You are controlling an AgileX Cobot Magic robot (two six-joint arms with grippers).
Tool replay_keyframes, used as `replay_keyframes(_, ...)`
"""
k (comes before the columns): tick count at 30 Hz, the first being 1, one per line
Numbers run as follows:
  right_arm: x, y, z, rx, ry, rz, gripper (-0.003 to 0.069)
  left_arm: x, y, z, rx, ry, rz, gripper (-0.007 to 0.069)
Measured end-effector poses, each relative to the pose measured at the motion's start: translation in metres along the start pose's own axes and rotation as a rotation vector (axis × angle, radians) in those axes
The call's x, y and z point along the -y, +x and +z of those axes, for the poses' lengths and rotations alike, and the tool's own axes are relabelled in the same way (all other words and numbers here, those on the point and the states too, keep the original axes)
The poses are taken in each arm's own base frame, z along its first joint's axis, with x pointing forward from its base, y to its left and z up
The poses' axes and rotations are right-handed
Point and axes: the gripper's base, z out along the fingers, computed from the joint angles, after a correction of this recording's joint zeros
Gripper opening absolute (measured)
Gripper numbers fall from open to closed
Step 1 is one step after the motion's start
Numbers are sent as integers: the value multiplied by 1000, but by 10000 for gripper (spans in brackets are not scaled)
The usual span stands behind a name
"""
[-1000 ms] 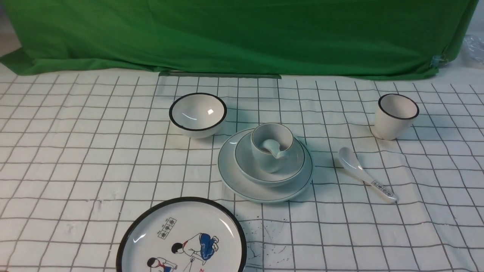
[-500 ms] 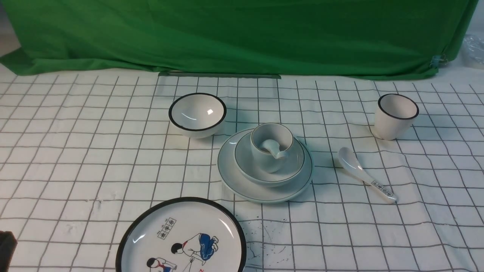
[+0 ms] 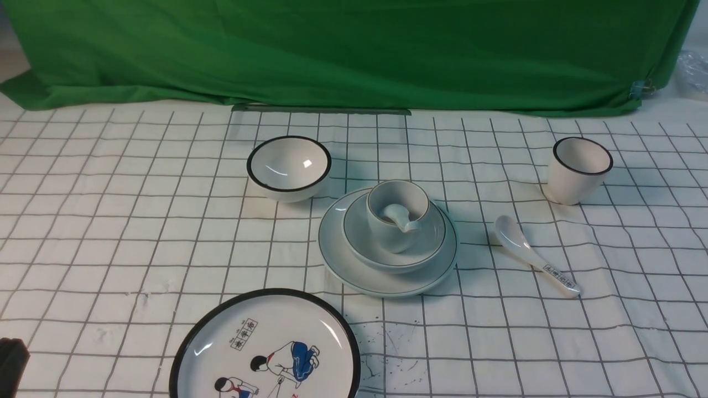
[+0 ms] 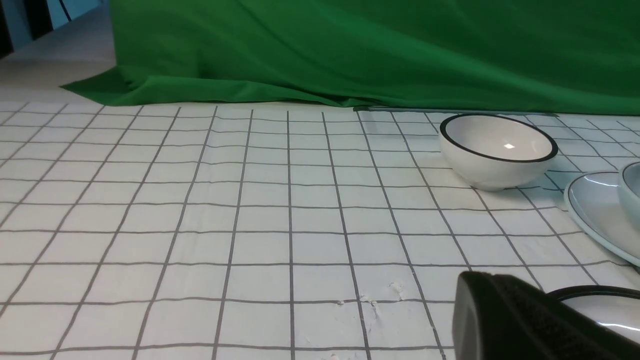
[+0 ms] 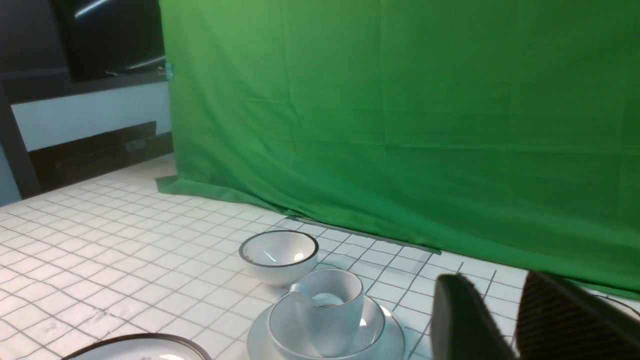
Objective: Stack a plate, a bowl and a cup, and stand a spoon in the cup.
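Observation:
At the table's middle the pale plate (image 3: pixel 354 271) carries the shallow bowl (image 3: pixel 428 249), and the cup (image 3: pixel 390 235) stands in that bowl. The plain white spoon (image 3: pixel 402 218) leans inside the cup, its handle over the near rim. The right wrist view shows the same stack: cup (image 5: pixel 330 320), bowl (image 5: pixel 375 327), spoon (image 5: pixel 320 299). My right gripper (image 5: pixel 495 287) hangs to the stack's right, open with nothing between its fingers. My left gripper (image 4: pixel 480 287) is shut and empty, low over the cloth, and shows as a dark tip (image 3: pixel 10 362) at the front view's near left corner.
A black-rimmed bowl (image 3: pixel 289 166) sits just behind and left of the stack. A black-rimmed cup (image 3: pixel 578 168) stands at the far right, with a printed spoon (image 3: pixel 534 260) lying in front of it. A cartoon plate (image 3: pixel 265 348) lies at the near edge. Green cloth (image 3: pixel 354 55) closes the back.
The dark tip of my left gripper has come into the front view's near left corner. The stack and the other dishes have not moved.

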Motion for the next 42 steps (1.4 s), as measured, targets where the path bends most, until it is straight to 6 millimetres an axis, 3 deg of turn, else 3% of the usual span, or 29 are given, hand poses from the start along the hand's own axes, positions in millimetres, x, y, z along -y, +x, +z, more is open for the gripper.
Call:
replay_keyframes(12,0,1,0,-8,3,-25,236,0,0,0,0,0,0,1)
replay_keyframes(17,-4,6,0,-50,-37,97,237,0,0,0,0,0,1,1)
replay_keyframes(25,-9,7,0,-52,-97,44,237,0,0,0,1,-3,15,1)
replay_keyframes(32,-7,9,-2,-39,-53,-55,237,0,0,0,2,-4,18,1)
replay_keyframes(35,-1,18,-2,-52,77,-88,238,0,0,0,2,-4,18,1)
replay_keyframes(38,10,43,0,-128,266,-111,238,0,0,0,2,-4,18,1)
replay_keyframes(42,24,100,-4,-297,477,-97,238,0,0,0,1,-4,18,1)
